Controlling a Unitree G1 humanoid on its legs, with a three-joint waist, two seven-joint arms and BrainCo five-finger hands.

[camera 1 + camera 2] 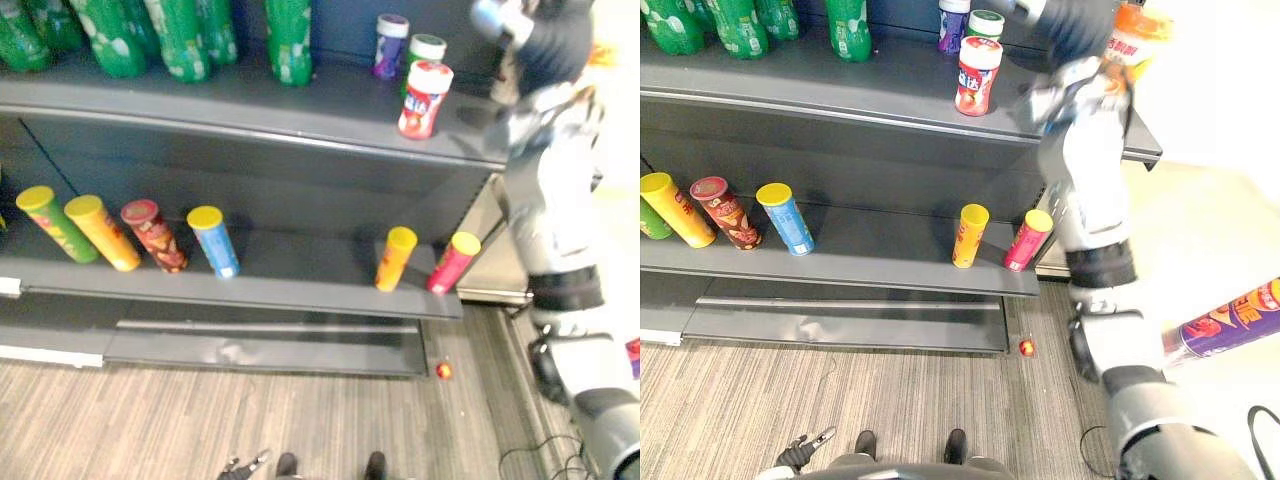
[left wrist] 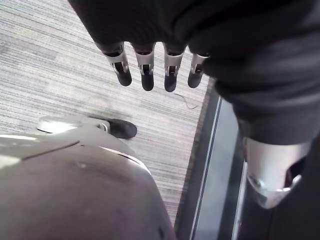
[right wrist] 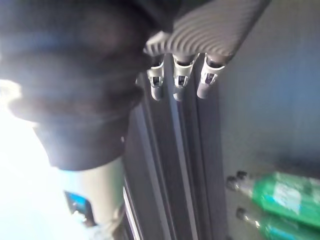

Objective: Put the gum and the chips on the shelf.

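From the left eye, the dark shelf (image 1: 250, 100) carries green bottles (image 1: 288, 40) on the left of its upper board and three gum jars toward the right. These are a purple-lidded jar (image 1: 390, 45), a green-lidded jar (image 1: 427, 48) and, nearer the front edge, a red jar (image 1: 425, 100) with a white lid and print too small to read. On the lower board (image 1: 300, 270) stand a green can (image 1: 55, 222), an orange-yellow can (image 1: 100, 232), a red can (image 1: 153, 235) and a blue can (image 1: 213, 241) at the left. An orange can (image 1: 396, 258) and a pink can (image 1: 453, 262) stand near each other at the right. A small red-and-yellow ball (image 1: 444, 371) lies on the striped floor (image 1: 200, 420). The right hand (image 1: 555, 45) is up at the upper board's right end. From the right eye, an orange-lidded gum jar (image 1: 1135, 35) with red print on a white band shows just right of that hand; I cannot tell whether they touch. A purple chips can (image 1: 1230, 325) with orange print lies tilted at the near right, well apart from the shelf. In the left wrist view, the left hand (image 2: 146, 70) hangs over the floor, fingers straight and empty. In the right wrist view, the right hand's fingers (image 3: 181, 80) reach straight along the shelf edge, holding nothing.
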